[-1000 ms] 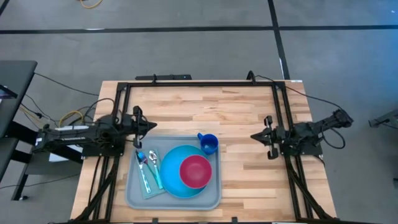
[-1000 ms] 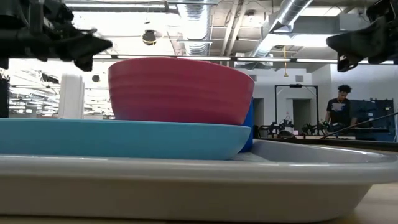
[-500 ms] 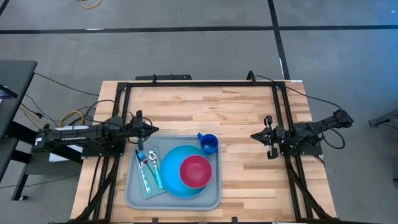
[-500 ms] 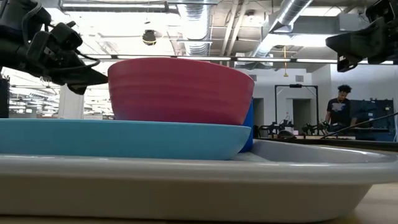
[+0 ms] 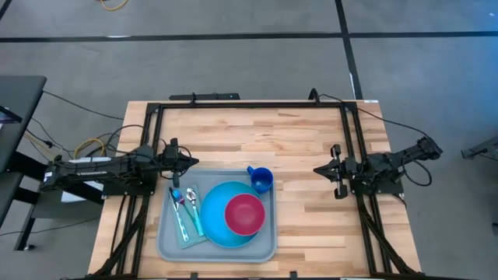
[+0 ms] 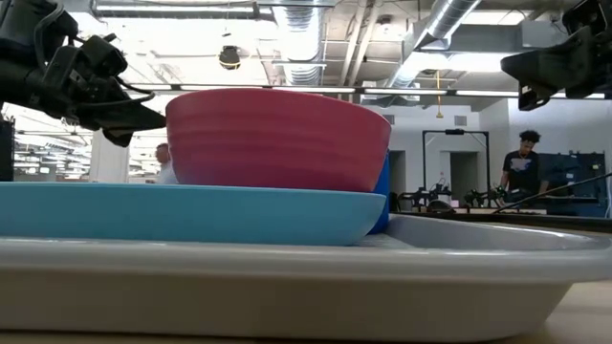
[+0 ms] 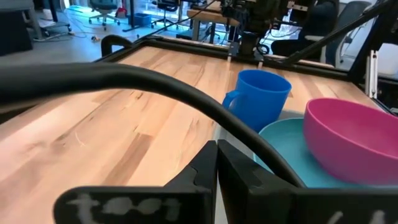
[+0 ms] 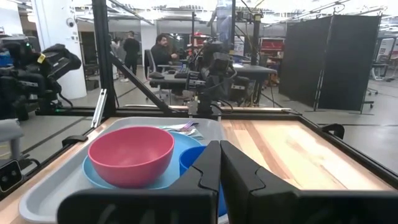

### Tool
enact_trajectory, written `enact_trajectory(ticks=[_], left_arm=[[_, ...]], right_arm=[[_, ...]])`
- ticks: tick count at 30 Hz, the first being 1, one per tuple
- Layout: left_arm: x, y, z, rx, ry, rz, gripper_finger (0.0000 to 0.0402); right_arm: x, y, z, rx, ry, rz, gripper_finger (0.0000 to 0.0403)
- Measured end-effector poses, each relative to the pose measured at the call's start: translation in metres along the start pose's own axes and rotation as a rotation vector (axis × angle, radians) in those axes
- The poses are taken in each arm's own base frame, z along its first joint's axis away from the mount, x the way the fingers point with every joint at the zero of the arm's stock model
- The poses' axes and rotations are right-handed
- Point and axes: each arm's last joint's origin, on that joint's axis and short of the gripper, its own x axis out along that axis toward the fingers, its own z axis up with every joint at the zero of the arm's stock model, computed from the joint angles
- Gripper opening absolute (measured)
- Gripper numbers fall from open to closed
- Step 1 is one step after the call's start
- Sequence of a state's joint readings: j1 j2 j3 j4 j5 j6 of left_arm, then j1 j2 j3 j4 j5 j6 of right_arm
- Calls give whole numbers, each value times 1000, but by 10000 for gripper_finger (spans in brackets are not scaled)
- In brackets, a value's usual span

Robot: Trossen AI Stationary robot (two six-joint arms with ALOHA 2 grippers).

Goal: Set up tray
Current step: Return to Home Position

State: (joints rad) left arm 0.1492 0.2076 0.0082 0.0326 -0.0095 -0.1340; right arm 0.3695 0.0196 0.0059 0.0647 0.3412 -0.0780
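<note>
Tray looks set; left gripper near its corner, right gripper well apart, both pinched shut and empty; only homing remains.

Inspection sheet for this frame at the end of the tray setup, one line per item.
Surface: wooden table inside a black frame.
Job's things: tray holds plate, red bowl, blue mug, and cutlery on napkin.
Clutter: nothing seen.
Grippers: left gripper and right gripper raised, fingers shut, empty.
Cables: loose wires beside the left arm.
Surroundings: person standing in the room behind.
</note>
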Motion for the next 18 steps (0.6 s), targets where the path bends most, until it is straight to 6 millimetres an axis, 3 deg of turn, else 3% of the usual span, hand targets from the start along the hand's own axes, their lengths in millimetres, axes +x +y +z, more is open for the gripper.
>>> enact_trajectory(ticks=[11,18], left_arm=[[-14,-2,15,3,-203,-26,0],[-15,-2,17,-5,-209,-25,0]], right_arm=[[0,0,0,0,0,0,0],[0,0,0,0,1,0,0]])
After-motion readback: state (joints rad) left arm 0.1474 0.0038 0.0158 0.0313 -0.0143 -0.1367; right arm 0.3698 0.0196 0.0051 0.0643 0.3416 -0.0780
